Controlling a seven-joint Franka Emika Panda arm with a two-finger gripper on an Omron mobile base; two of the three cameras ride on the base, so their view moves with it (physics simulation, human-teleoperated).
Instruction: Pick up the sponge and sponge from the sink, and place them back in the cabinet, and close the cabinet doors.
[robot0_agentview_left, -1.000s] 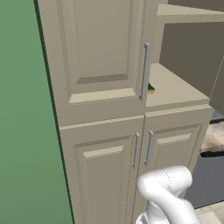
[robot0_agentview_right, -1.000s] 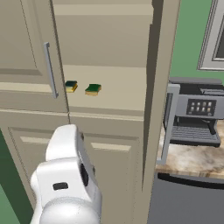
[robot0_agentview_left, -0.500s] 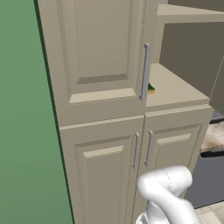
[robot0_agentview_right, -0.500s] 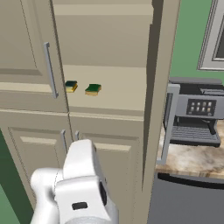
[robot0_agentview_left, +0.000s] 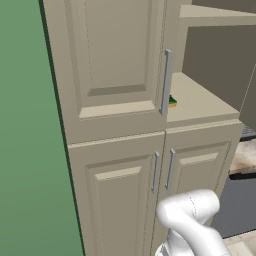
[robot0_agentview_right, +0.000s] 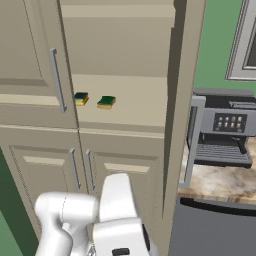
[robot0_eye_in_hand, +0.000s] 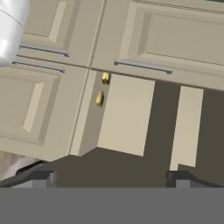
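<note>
Two sponges, one (robot0_agentview_right: 81, 98) beside the other (robot0_agentview_right: 106, 102), lie apart on the cabinet's inner shelf (robot0_agentview_right: 140, 107). One tall door (robot0_agentview_left: 117, 65) covers the left half; the other (robot0_agentview_right: 182, 100) stands swung open. A coffee machine (robot0_agentview_right: 222, 132) sits right. The gripper (robot0_eye_in_hand: 111, 177) is spread wide, empty.

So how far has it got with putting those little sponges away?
Both sponges, one and the other, already lie on the cabinet shelf. The jaws stand open and empty, holding nothing. Left to do: the right-hand tall door stands wide open and needs closing; the left door looks closed or nearly so.
</note>
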